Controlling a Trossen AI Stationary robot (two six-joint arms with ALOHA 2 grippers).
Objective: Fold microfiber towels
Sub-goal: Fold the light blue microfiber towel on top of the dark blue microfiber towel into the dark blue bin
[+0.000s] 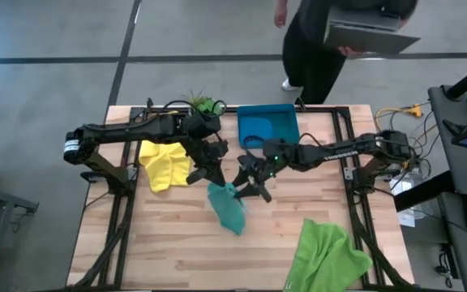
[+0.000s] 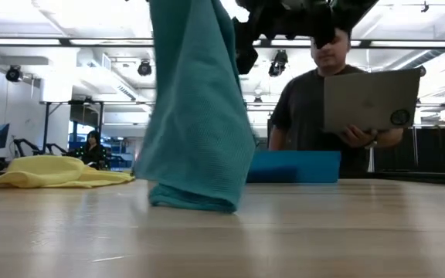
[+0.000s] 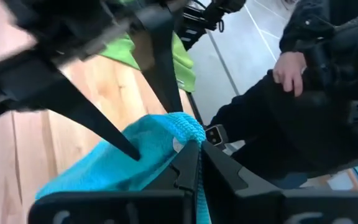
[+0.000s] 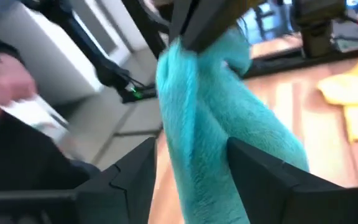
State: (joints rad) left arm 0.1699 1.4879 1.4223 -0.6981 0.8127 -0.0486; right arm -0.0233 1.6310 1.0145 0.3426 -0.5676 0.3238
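Teal towel [image 1: 228, 207] hangs at frame centre in the high view, its lower end bunched on the tabletop [image 1: 177, 243]. Left gripper [image 1: 209, 172] is clenched on the towel's top edge; the left wrist view shows its fingers pinched on the hem. Right gripper [image 1: 250, 185] sits just beside it, fingers spread either side of the hanging cloth, not pinching it. In the low view the top of the towel and both grippers are cut off at the upper edge. Yellow towel [image 1: 164, 165] lies crumpled centre-left; light green towel [image 1: 324, 255] lies lower right, partly over the tabletop edge. Blue tray [image 1: 267, 126] at top centre. Person with laptop [image 2: 371, 100] stands behind, head cut off in the high view.
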